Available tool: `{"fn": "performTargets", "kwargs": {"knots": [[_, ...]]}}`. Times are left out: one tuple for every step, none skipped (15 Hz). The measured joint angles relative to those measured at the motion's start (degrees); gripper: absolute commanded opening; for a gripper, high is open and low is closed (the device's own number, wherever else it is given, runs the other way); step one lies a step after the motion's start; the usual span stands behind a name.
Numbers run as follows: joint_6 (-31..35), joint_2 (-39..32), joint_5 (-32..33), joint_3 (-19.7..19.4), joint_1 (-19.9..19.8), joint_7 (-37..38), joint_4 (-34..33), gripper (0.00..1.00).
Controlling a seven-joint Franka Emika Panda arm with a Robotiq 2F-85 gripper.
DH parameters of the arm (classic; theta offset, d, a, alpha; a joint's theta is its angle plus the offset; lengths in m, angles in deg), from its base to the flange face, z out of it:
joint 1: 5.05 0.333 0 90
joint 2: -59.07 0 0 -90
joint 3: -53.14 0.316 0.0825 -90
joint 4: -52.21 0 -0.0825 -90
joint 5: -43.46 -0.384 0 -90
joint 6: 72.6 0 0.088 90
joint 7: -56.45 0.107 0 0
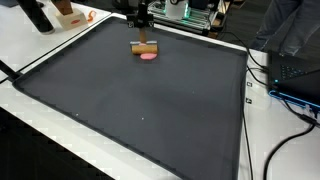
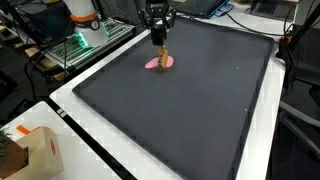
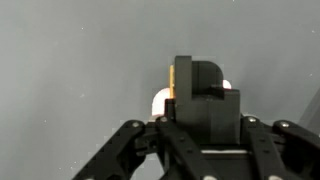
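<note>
1. The white tabletop [image 1: 272,130] is covered almost wholly by a black mat [image 2: 190,100]. Only part of the mat's outline is given in both exterior views, while plain grey mat surface is seen in the wrist view.
2. The hand [image 2: 160,40] is seen hanging straight down over the mat's far part, near the far edge. In the wrist view, its dark fingers [image 3: 205,95] are seen drawn close together at the centre, pinching a wooden roller [image 1: 145,47].
3. The wooden roller is held level over the mat's far part. Its long axis is shown running across the picture in an exterior view [image 1: 145,47], roughly along the mat's far edge. It is seen nearly end-on in an exterior view [image 2: 160,52]. Only a thin orange edge [image 3: 171,80] is visible in the wrist view.
4. A pink disc [image 1: 148,57] lies flat on the mat directly under the roller. Whether the two touch cannot be told.
</note>
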Motion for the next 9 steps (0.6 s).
{"fn": "performTargets", "kwargs": {"knots": [[0.34,-0.14,-0.01,0.00,-0.03,-0.13,-0.05,0.24],[0.68,-0.24,-0.02,-0.01,-0.07,-0.32,-0.06,0.24],[1.07,-0.34,-0.08,-0.01,-0.14,-0.63,-0.06,0.24],[1.46,-0.44,-0.16,-0.01,-0.24,-0.94,-0.06,0.24],[1.80,-0.54,-0.39,-0.03,-0.29,-1.40,-0.07,0.24],[2.20,-0.64,-0.75,-0.09,-0.34,-2.08,-0.07,0.24],[2.70,-0.75,-1.13,-0.13,-0.45,-2.75,-0.07,0.24],[3.19,-0.86,-1.65,-0.17,-0.56,-3.51,-0.07,0.24],[3.64,-0.96,-2.34,-0.22,-0.63,-4.37,-0.07,0.24]]}}
